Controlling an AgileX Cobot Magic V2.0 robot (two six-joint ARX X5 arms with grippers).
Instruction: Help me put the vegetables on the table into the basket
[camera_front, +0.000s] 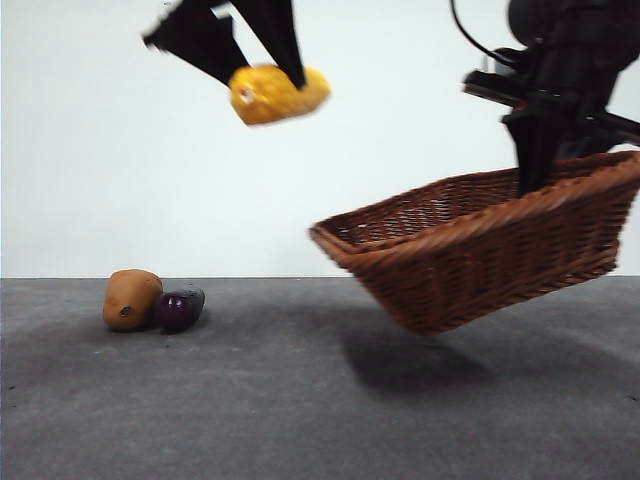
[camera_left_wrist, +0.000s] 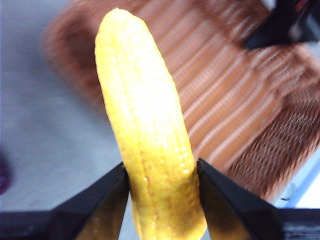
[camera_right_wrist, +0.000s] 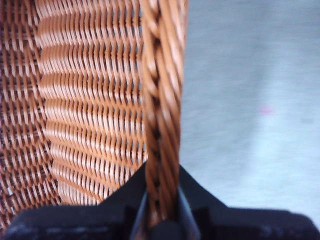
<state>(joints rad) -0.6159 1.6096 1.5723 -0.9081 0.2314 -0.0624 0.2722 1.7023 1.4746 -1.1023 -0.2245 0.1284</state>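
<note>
My left gripper (camera_front: 270, 70) is shut on the yellow corn cob (camera_front: 278, 93) and holds it high above the table, left of the basket; the left wrist view shows the cob (camera_left_wrist: 147, 140) between the jaws with the basket (camera_left_wrist: 235, 100) beyond it. My right gripper (camera_front: 537, 170) is shut on the rim of the brown wicker basket (camera_front: 470, 250) and holds it tilted in the air above the table; the right wrist view shows the rim (camera_right_wrist: 161, 115) clamped between the jaws. The tan potato (camera_front: 131, 298) and the dark purple eggplant (camera_front: 179, 308) lie touching on the table (camera_front: 300, 400) at the left.
A plain white wall stands behind the table. The basket's shadow (camera_front: 410, 360) lies on the table under it.
</note>
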